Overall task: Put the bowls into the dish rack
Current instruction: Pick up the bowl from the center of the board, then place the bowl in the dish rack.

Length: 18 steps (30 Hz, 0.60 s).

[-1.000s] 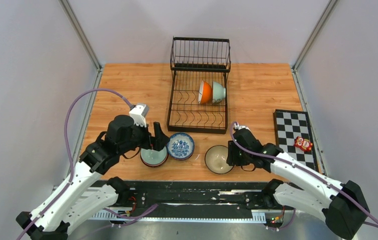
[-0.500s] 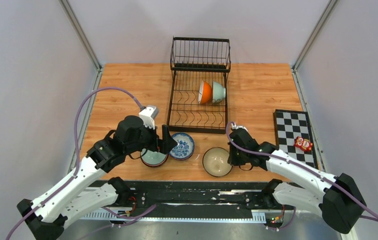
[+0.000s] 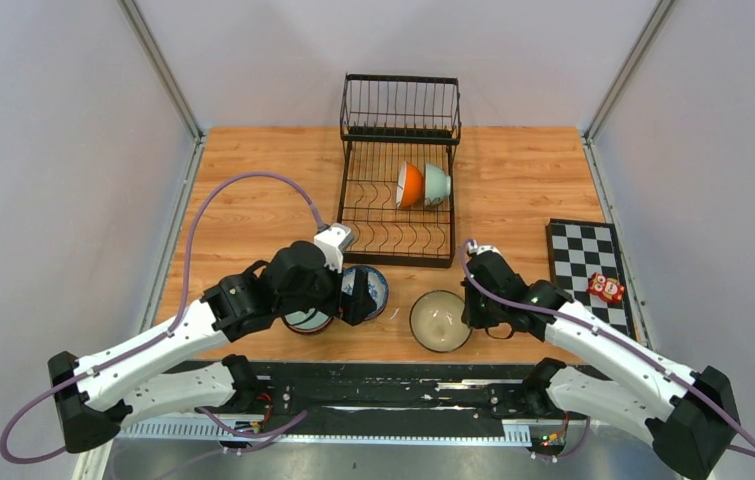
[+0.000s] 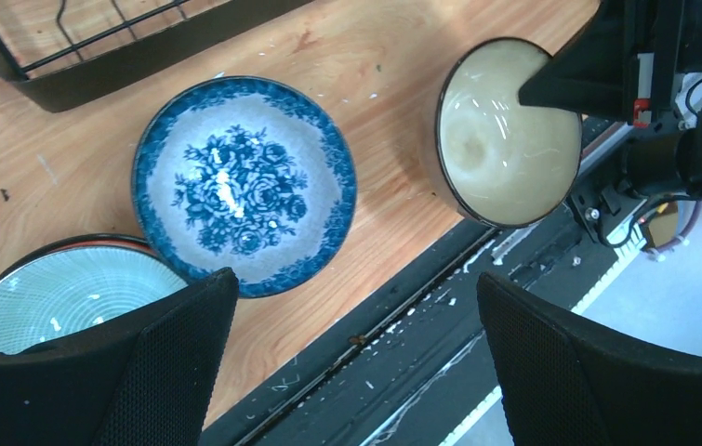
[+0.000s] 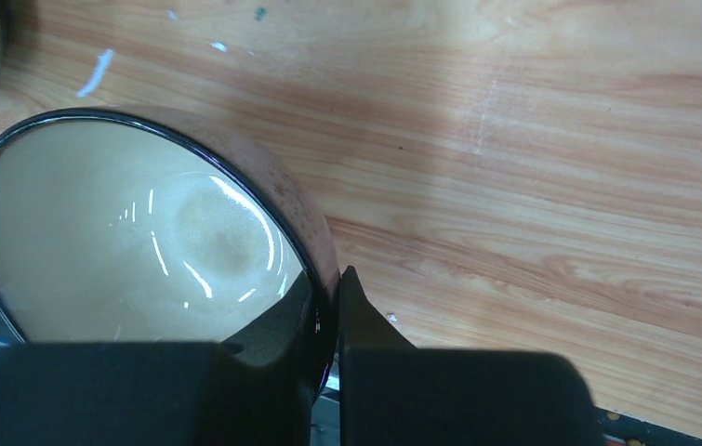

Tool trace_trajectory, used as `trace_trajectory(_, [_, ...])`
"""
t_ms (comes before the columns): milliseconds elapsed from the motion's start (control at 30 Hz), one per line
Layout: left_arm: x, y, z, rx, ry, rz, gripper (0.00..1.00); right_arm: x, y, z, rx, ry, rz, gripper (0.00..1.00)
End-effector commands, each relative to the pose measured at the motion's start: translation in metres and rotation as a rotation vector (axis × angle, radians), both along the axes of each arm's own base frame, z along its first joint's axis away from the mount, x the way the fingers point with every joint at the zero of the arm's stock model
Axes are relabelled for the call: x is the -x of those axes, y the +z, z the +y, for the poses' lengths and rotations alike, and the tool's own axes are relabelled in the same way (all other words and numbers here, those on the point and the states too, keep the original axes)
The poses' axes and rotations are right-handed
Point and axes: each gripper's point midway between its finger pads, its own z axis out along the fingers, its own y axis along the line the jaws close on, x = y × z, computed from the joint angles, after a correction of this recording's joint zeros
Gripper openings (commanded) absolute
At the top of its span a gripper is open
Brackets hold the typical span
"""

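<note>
A cream bowl (image 3: 440,320) (image 5: 133,232) with a dark rim sits near the table's front edge. My right gripper (image 3: 466,318) (image 5: 328,316) is shut on its right rim, one finger inside and one outside. A blue-and-white bowl (image 4: 245,186) and a pale green bowl (image 4: 59,293) lie side by side on the table. My left gripper (image 3: 358,300) (image 4: 356,279) hangs open above the blue bowl's near edge, holding nothing. The black wire dish rack (image 3: 393,255) stands further back, with an orange bowl (image 3: 409,185) and a pale green bowl (image 3: 437,183) on edge in its slots.
A black-and-white checkered board (image 3: 588,275) lies at the right with a small red object (image 3: 607,289) on it. A black rail (image 4: 440,307) runs along the table's front edge. Grey walls close in the left, right and back.
My right gripper has shut on the cream bowl's rim. My left arm has swung right, from over the pale green bowl to over the blue-and-white one, still open.
</note>
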Motion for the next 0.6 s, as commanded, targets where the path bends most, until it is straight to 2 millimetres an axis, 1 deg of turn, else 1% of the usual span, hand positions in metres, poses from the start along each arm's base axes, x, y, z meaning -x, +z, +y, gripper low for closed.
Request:
trace_trajectory(0, [-0.001,0.021,-0.018,0.058,-0.001,-0.035,1.00,-0.012,0.050,0.012,-0.054,0.006,-0.124,0.03])
trace_trajectory(67, [0.001,0.019,-0.024,0.059,-0.002,-0.032,1.00,-0.014,0.061,0.013,-0.031,0.009,-0.158,0.03])
trace_trajectory(300, [0.004,0.012,-0.044,0.057,0.003,-0.035,1.00,-0.024,0.106,0.029,0.029,0.034,-0.284,0.03])
trace_trajectory(433, [0.001,0.010,-0.051,0.102,0.038,-0.031,1.00,-0.029,0.122,0.037,0.067,0.049,-0.332,0.03])
trace_trajectory(567, [-0.003,0.010,-0.053,0.118,0.066,-0.028,0.96,-0.032,0.139,0.048,0.076,0.063,-0.373,0.03])
